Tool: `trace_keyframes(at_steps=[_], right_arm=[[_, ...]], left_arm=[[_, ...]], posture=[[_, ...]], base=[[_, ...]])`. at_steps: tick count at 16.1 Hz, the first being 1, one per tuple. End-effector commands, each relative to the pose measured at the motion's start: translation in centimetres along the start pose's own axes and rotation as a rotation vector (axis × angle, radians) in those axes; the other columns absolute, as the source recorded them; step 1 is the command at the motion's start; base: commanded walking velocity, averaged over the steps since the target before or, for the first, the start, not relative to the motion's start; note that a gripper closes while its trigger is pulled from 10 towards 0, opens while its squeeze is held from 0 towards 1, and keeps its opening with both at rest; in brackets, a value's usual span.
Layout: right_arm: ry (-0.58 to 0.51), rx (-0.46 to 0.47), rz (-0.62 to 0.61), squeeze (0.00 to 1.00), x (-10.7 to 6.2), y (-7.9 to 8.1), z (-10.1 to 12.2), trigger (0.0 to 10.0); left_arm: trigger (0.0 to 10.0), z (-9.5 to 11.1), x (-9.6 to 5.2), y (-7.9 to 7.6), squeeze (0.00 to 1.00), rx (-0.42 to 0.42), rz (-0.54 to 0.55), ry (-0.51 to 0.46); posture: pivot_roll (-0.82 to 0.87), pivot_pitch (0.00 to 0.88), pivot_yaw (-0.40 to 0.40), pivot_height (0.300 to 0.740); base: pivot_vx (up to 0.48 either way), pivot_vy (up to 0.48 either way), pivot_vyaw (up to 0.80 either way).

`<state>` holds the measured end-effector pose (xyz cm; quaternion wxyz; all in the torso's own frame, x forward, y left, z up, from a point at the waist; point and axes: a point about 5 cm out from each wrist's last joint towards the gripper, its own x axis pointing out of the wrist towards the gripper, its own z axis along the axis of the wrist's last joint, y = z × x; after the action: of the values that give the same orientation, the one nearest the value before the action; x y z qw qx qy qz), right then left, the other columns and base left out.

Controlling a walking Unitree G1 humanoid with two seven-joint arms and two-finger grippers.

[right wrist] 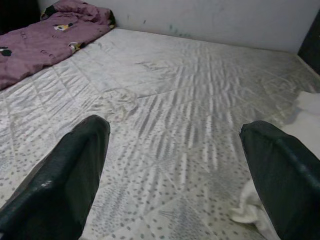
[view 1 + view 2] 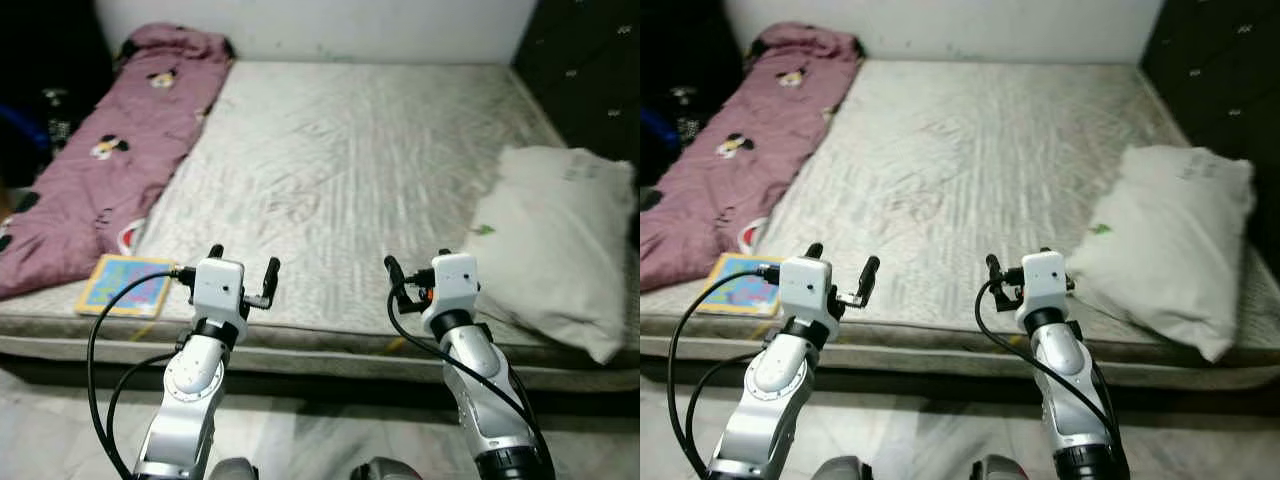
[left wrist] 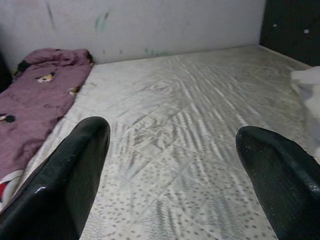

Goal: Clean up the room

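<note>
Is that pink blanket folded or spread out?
Neither neatly: the blanket lies bunched in a long rumpled strip along the mattress's left edge, its far end heaped near the wall.

Pink blanket (image 2: pixel 95 165) bunched along mattress (image 2: pixel 350 170) left; white pillow (image 2: pixel 555 245) right.

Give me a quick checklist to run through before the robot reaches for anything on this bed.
1. Left gripper open and holding nothing: ok.
2. Right gripper open and holding nothing: ok.
3. Both grippers raised at the near edge of the mattress, apart from each other: ok.
4. Book within easy reach: ok, it lies flat on the near corner, just to the left of the left gripper.
5. Pillow lying squarely on the bed: not ok, it sits askew at the right edge.
6. Pink blanket folded: not ok, it lies crumpled along the left side.
</note>
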<state>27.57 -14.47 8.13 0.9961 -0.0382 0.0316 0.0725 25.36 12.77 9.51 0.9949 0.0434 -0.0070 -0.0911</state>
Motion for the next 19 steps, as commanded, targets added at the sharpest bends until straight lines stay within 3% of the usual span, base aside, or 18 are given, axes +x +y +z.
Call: trace_keyframes(at_steps=[1, 19], right_arm=[[-0.007, 0.01, 0.014, 0.0, 0.21, 0.65, 0.25, 10.0], [-0.001, 0.02, 0.006, 0.0, 0.45, 0.46, 0.23, 10.0]], left_arm=[[10.0, 0.15, -0.06, 0.48, 0.0, 0.011, 0.005, -0.005], [10.0, 0.43, 0.16, 0.22, 0.0, -0.001, -0.023, -0.031]], posture=[[0.04, 0.055, 0.006, 0.74], [0.03, 0.049, 0.006, 0.74]], base=[[0.0, 0.0, 0.0], [0.015, 0.0, -0.14]])
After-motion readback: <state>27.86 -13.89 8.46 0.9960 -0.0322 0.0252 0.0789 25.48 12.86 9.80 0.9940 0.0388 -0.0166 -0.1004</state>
